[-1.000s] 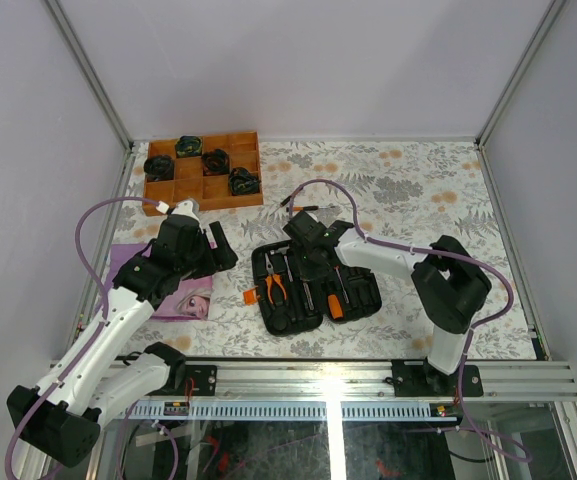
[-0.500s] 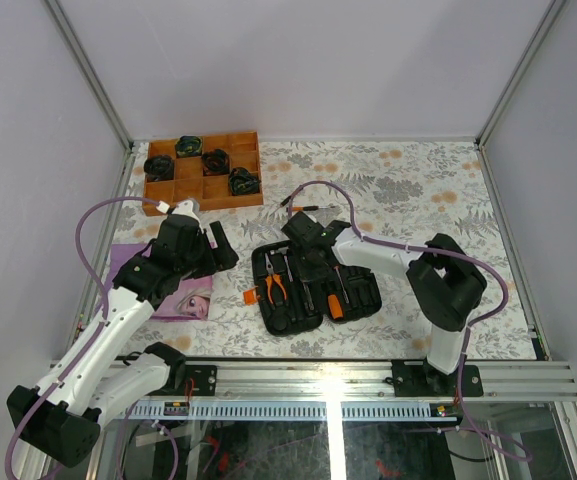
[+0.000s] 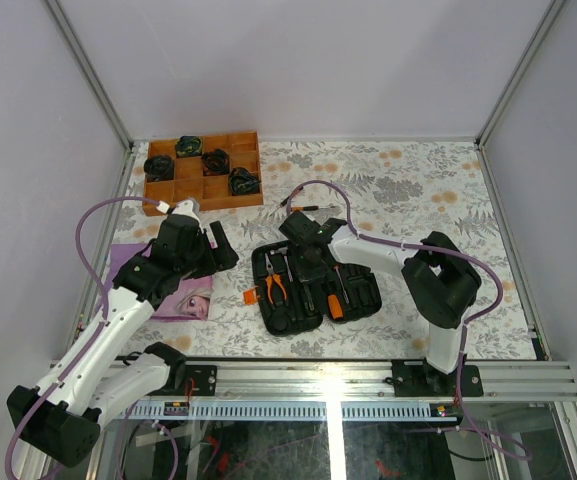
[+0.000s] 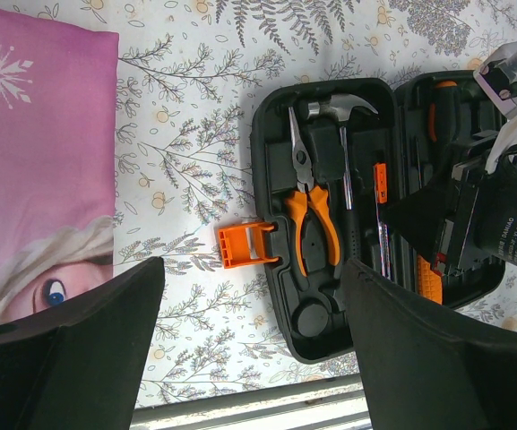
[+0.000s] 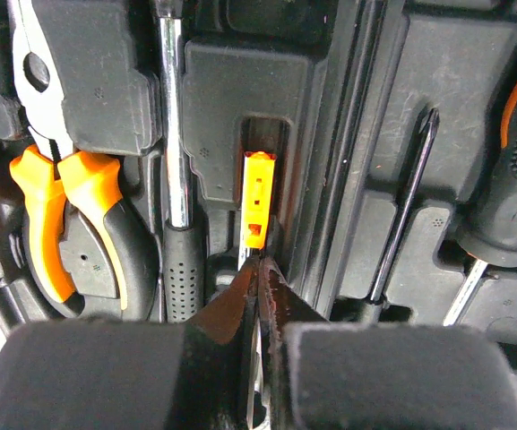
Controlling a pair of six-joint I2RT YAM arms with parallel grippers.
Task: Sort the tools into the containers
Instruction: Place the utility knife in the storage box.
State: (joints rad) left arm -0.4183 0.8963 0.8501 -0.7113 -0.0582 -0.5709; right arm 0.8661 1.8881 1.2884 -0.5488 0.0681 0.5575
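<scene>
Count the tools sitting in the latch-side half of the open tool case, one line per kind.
Pliers: 1
Hammer: 1
Small orange-handled tool: 1
Total: 3

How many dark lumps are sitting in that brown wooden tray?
4 dark lumps in the wooden tray: left compartment, back row, middle, right front. None looks hidden from above.
</scene>
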